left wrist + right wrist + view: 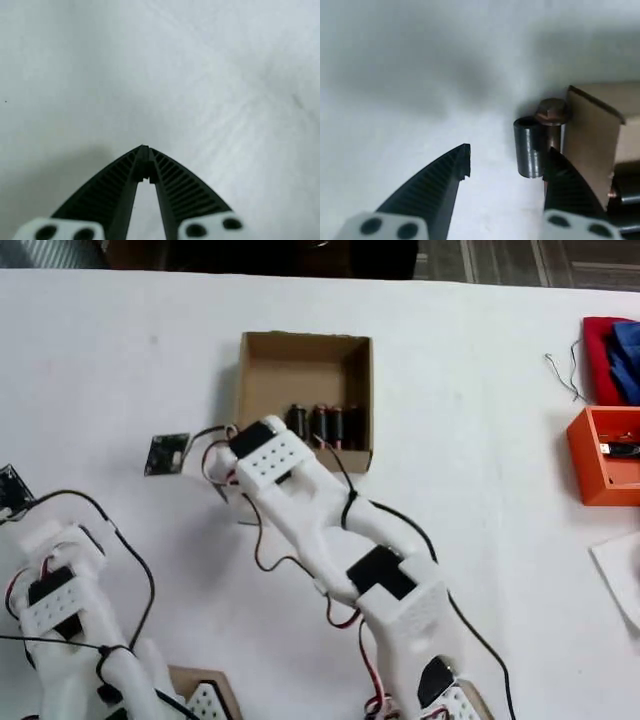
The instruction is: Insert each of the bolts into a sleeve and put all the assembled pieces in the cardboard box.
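Your right gripper [509,152] stands wide open low over the white table [480,540], holding nothing. Between its fingers lies a dark sleeve [529,147], much nearer one finger than the other. A copper-coloured bolt [552,111] with a hex head lies just beside the sleeve, parallel to it and not inserted. The bolt is between the sleeve and the outer wall of the cardboard box [592,135]. One fingertip [555,160] sits in front of the bolt's shank, close to the box wall. The other fingertip [464,152] is over bare table, apart from the sleeve. Whether sleeve and bolt touch cannot be told. From above, the right arm [300,500] reaches from the near edge to the box's near left corner, and its wrist covers the sleeve and bolt. The box stands open at the far middle of the table, with four assembled pieces [323,425] in a row against its near wall. Your left gripper [144,150] has its fingers closed tip to tip on nothing, over bare table. The left arm [60,610] is at the near left. An orange box [600,455] stands at the right edge, with red and blue cloth [610,360] beyond it. A small dark circuit board [167,453] lies left of the cardboard box.
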You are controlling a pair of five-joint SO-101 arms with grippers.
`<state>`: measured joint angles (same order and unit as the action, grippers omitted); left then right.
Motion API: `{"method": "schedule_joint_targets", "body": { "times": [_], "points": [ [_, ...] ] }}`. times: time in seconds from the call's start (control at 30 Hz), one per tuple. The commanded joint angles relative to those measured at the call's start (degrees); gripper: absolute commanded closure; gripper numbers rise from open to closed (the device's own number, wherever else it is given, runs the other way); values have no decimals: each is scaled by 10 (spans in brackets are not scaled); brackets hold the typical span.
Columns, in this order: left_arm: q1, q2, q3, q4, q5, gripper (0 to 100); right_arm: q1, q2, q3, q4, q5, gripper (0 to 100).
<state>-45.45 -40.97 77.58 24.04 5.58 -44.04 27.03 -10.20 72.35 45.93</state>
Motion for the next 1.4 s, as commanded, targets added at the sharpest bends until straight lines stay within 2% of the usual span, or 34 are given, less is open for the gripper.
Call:
{"method": "schedule_joint_targets", "body": {
  "times": [0.0, 0.33, 0.67, 1.1, 1.37],
  "points": [
    [-5, -5, -1, -12, 5, 973, 0, -3, -4, -20, 4, 779],
    [-4, -5, -1, -12, 5, 973, 36, 13, -1, -40, 4, 779],
    [-4, -5, 0, -13, 5, 973, 33, 76, -4, -44, 4, 779],
    [-4, -5, 0, -13, 5, 973, 20, -32, -1, 48, 3, 779],
    [-4, -5, 0, -13, 5, 973, 20, -34, 0, 33, -1, 779]
  ]
}}
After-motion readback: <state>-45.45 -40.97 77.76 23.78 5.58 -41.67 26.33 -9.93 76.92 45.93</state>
